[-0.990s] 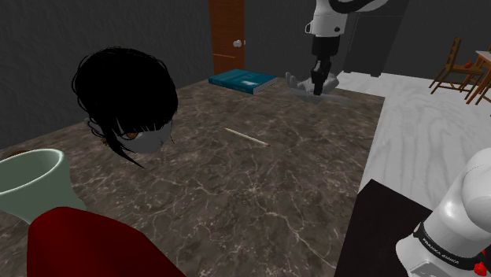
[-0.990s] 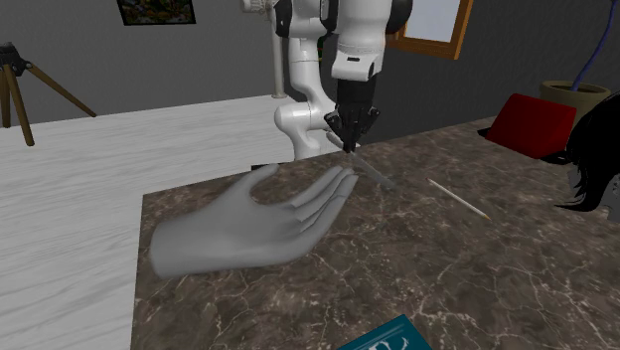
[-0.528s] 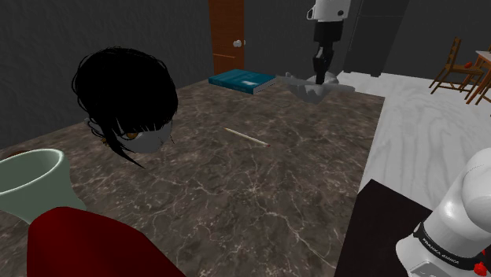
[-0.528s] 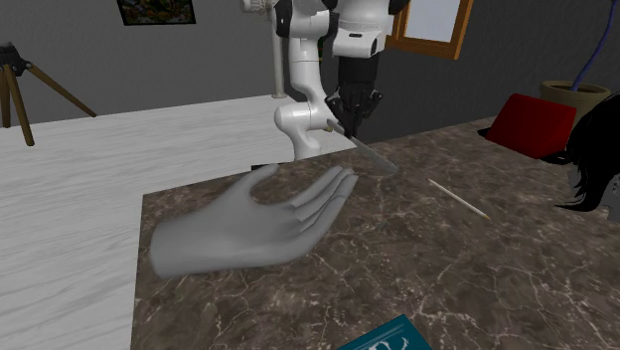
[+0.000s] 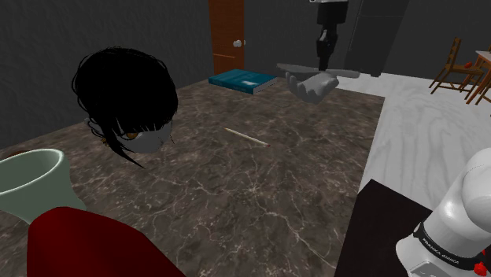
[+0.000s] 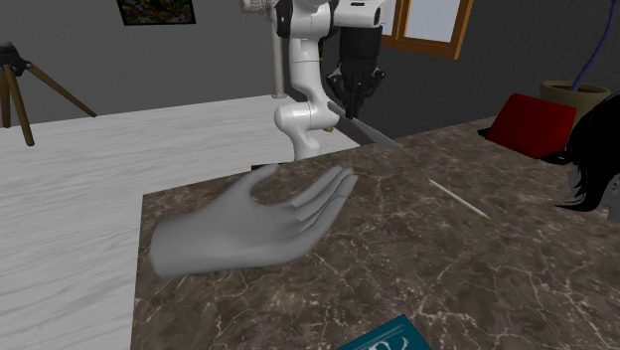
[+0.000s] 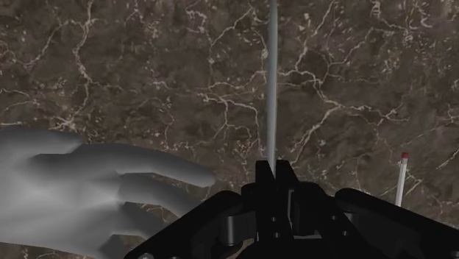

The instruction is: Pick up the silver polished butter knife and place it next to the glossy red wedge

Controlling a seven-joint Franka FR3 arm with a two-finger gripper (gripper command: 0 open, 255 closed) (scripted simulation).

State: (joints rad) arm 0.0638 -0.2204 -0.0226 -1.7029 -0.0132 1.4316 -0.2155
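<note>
Carrying surface: dark brown marbled desk [image 5: 260,181], white veins.
Near end: glossy red wedge [image 5: 86,244], pale green pot [image 5: 31,181] just beside it, black-haired head [image 5: 126,94] behind them.
Middle: matchstick [image 5: 245,137], lying flat.
Far end: teal book [image 5: 244,79], grey model hand [image 5: 315,85].
Room: white plank floor [image 5: 425,134], dark grey walls, brown door [image 5: 227,35], wooden chairs [image 5: 456,67].
Knife: butter knife [image 6: 373,132], thin, plain grey, in the air over the desk's far end near the model hand, well apart from the wedge, roughly level in the pincer.
Pincer: pincer [image 6: 350,99] clenched on the middle of the knife.
</note>
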